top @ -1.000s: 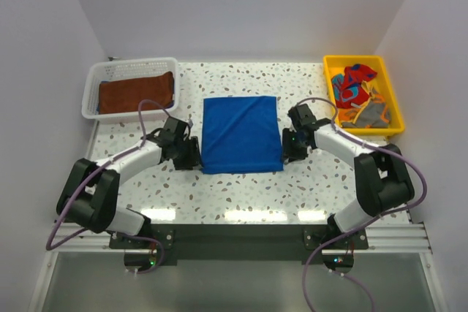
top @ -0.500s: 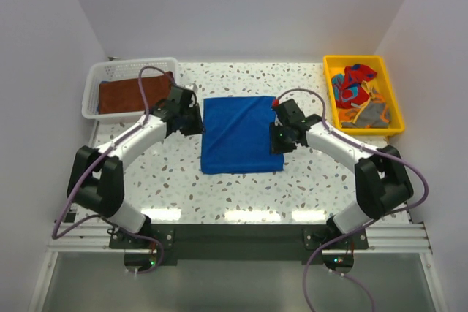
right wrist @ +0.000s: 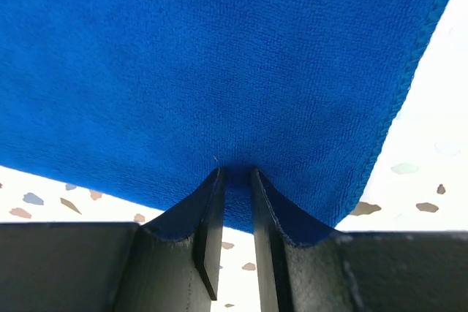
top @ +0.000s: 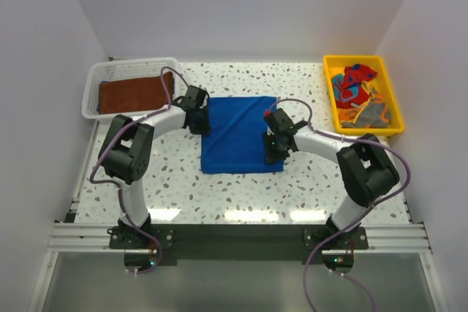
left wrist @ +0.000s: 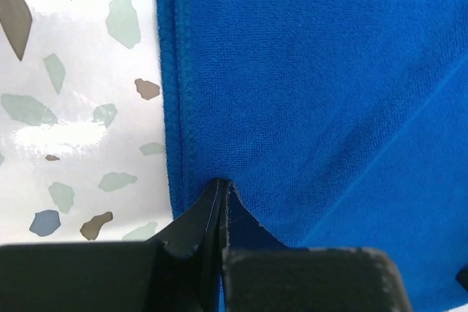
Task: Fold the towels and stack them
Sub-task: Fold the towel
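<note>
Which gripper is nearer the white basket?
Left. The left gripper is over the towel near its basket-side edge, just right of the basket; the right gripper is near the opposite edge, across the towel.

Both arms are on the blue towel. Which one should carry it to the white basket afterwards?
Probably left. The left gripper is over the blue towel near its left edge, the side nearest the white basket holding the brown towel. The right gripper is near the opposite edge, farther away.
</note>
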Tool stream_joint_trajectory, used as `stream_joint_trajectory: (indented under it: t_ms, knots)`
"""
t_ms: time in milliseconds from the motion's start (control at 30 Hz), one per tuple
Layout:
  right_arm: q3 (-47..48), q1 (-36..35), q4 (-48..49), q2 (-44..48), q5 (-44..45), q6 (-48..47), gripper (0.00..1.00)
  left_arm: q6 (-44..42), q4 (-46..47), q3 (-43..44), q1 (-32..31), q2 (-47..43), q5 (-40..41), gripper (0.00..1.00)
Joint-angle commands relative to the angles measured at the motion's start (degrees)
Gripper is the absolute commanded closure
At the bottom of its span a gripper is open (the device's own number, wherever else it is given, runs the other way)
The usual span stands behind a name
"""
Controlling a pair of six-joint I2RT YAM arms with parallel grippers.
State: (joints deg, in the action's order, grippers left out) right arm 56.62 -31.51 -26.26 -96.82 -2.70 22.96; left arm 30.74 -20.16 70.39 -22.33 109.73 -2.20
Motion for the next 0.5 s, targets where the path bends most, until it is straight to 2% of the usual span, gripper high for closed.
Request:
stream_joint_trajectory:
  t_ms: [0,133,333,433,467]
  knots:
    - [-2.8,0.0,-1.0,0.2,0.3,0.9,0.75,0.7,1.5,-0.2,-0.2,-0.1,5.4,1.00]
    - [-6.2,-0.2,-4.4,1.8,-1.6,0.5,0.72,2.4,1.1,-5.5,-0.2,-2.4,5.5,1.00]
    - [-12.6,-4.1,-9.3,6.9,-6.4,1.3,0.69,6.9,2.9,-22.2,-1.2,-13.1,2.6,1.00]
    - [-14.5,-8.2,-11.6,9.9,-7.8,2.3,0.67,8.1,2.2,-28.0,-3.5,-21.1,2.5,0.91]
    - [-14.9,-9.4,-12.0,11.3,-8.5,2.6,0.67,8.9,2.1,-29.2,-4.4,-23.2,2.5,0.84]
